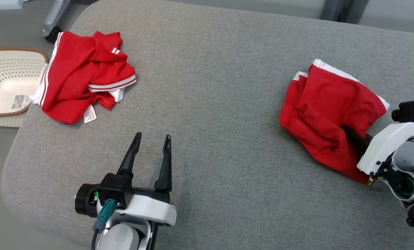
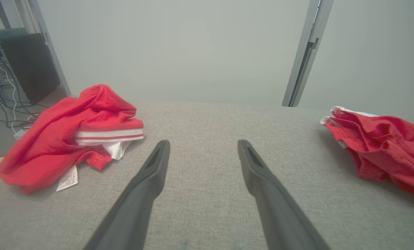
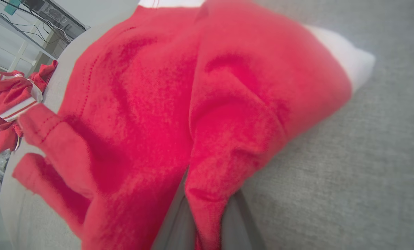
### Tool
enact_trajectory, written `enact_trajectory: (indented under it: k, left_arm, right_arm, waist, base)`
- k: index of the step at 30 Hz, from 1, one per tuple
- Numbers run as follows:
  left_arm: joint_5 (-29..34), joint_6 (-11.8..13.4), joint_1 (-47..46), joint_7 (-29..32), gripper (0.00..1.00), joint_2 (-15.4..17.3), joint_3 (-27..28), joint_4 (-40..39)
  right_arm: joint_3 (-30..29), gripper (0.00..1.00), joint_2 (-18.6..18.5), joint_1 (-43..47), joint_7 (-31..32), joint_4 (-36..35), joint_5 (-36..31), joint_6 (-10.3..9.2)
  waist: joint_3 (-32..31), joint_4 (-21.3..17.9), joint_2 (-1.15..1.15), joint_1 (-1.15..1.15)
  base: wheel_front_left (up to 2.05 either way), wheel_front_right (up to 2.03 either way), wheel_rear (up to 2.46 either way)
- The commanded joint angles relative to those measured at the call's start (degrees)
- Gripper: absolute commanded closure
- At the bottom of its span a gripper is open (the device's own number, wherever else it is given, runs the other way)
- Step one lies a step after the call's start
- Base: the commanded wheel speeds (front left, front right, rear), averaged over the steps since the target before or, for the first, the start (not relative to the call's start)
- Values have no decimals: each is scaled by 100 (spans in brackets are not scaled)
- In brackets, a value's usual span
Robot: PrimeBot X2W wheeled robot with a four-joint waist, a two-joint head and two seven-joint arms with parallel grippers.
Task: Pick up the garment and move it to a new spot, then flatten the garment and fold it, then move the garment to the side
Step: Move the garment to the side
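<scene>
Right pincer is gripping the red garment at the bench's right side.
Pick-up is beginning; next is likely lifting and carrying it toward the bench's middle. Left pincer is hovering open.

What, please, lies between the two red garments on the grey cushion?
Bare grey cushion: in the head view, nothing lies between the left garment and the right garment.

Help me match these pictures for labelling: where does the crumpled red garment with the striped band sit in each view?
Head view: striped garment, upper left beside the basket.
Left wrist view: left side.
Right wrist view: far left edge.
Shared landmark: the other red garment.
</scene>
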Motion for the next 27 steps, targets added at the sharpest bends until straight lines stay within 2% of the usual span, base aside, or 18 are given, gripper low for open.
enact_trajectory:
  k: [1,7,12,18,20,27]
  left_arm:
    - [-30,33,-74,-9,0,21,27,11]
    - [-45,43,-104,-9,0,21,37,-38]
    - [66,2,-145,-9,0,20,-1,-129]
    - [298,-104,-382,-9,0,22,-132,-184]
    - [400,-135,-536,-9,0,21,-172,-150]
    - [578,-246,-836,-9,0,23,-204,-29]
  right_arm:
    - [79,100,-79,-49,-50,35,51,4]
    - [433,100,-429,-150,-252,100,83,3]
    - [544,100,-611,-283,-452,166,209,3]
    - [725,100,-653,-515,-659,235,287,3]
    - [829,100,-663,-628,-752,292,321,3]
    - [1110,100,-846,-834,-959,535,365,3]
  waist:
    - [-19,-26,0,0]
    - [-64,-158,0,0]
    - [-15,-420,0,0]
    - [164,-959,0,0]
    - [282,-1285,0,0]
    - [570,-1973,0,0]
  base:
    - [0,0,0]
    - [0,0,0]
    - [0,0,0]
    - [0,0,0]
    - [0,0,0]
    - [0,0,0]
